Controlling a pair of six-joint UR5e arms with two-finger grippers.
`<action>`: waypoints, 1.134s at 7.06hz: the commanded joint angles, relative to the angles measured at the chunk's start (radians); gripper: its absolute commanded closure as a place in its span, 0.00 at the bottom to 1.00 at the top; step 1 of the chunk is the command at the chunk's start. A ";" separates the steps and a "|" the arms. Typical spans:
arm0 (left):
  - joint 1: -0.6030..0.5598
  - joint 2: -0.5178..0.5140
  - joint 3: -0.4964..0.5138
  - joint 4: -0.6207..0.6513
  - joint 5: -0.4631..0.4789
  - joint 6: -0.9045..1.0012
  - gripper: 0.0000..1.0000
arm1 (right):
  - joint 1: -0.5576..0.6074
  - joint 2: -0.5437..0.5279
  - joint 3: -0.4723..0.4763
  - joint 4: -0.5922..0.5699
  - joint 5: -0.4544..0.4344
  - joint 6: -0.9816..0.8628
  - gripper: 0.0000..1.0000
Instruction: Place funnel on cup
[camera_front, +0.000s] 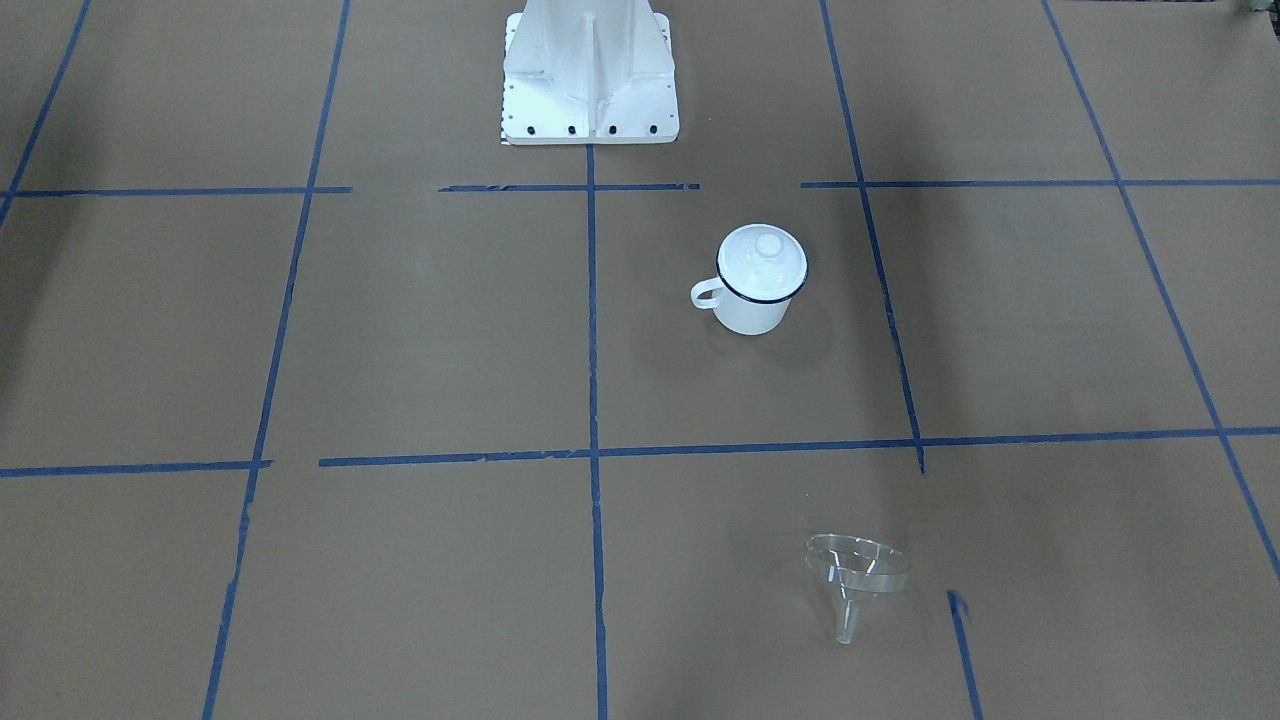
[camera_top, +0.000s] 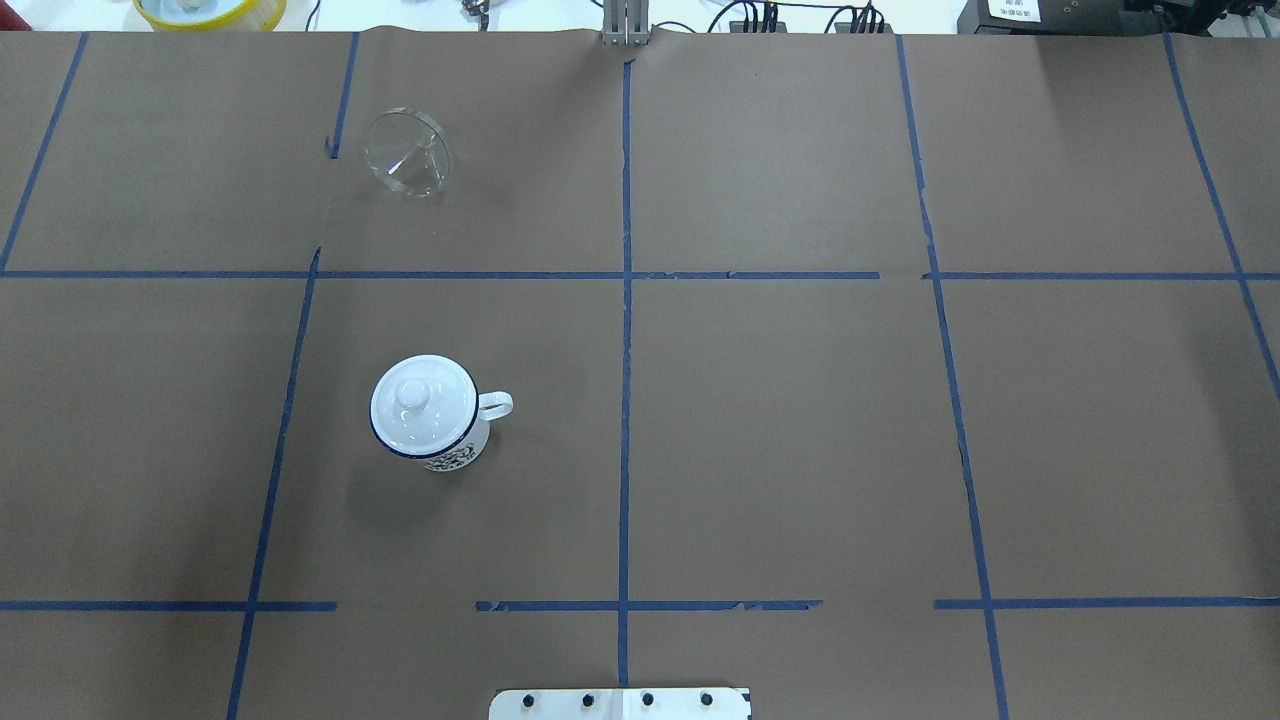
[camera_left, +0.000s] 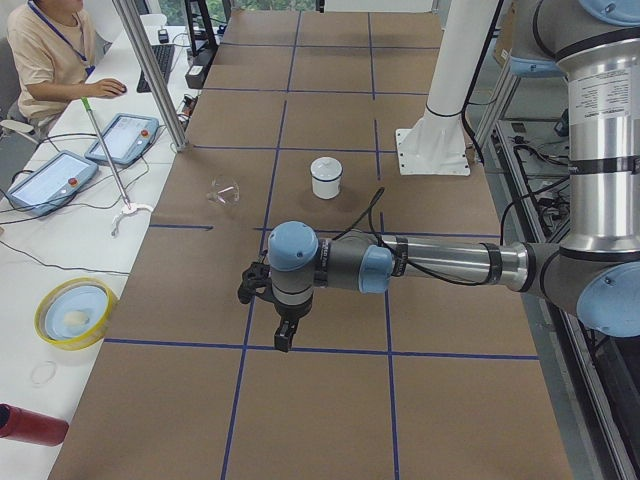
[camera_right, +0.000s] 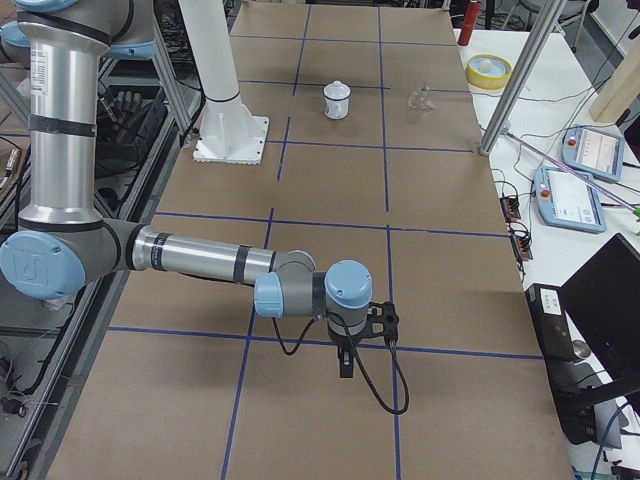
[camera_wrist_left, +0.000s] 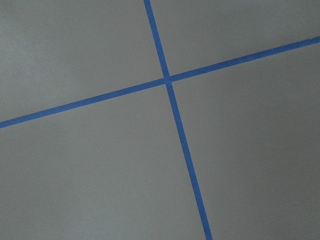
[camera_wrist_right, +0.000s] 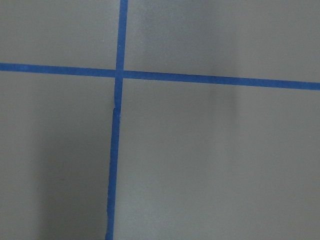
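The cup (camera_front: 752, 305) is a white enamel mug with a dark blue rim, standing upright on the brown table, with a round white knobbed lid (camera_front: 765, 255) resting on it. It also shows in the overhead view (camera_top: 462, 452). The clear funnel (camera_front: 857, 576) lies tipped on its side, far from the robot base; in the overhead view the funnel (camera_top: 408, 152) is at upper left. My left gripper (camera_left: 283, 335) hangs above the table at the near end of the left view. My right gripper (camera_right: 346, 365) hangs likewise in the right view. I cannot tell whether either is open.
The white robot pedestal (camera_front: 590, 70) stands at the table's robot-side edge. Blue tape lines grid the brown table (camera_top: 800, 400). A yellow bowl (camera_left: 75, 312), a red bottle (camera_left: 30, 425), control tablets (camera_left: 50, 180) and a seated operator (camera_left: 50, 50) are beside the table.
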 joint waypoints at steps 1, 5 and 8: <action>0.000 0.000 -0.002 -0.001 0.007 0.006 0.00 | 0.000 0.000 0.000 0.000 0.000 0.000 0.00; 0.015 -0.084 -0.050 -0.027 0.005 0.000 0.00 | 0.000 0.000 0.000 0.000 0.000 0.000 0.00; 0.015 -0.273 -0.008 -0.120 -0.007 -0.017 0.00 | 0.000 0.000 0.000 0.000 0.000 0.000 0.00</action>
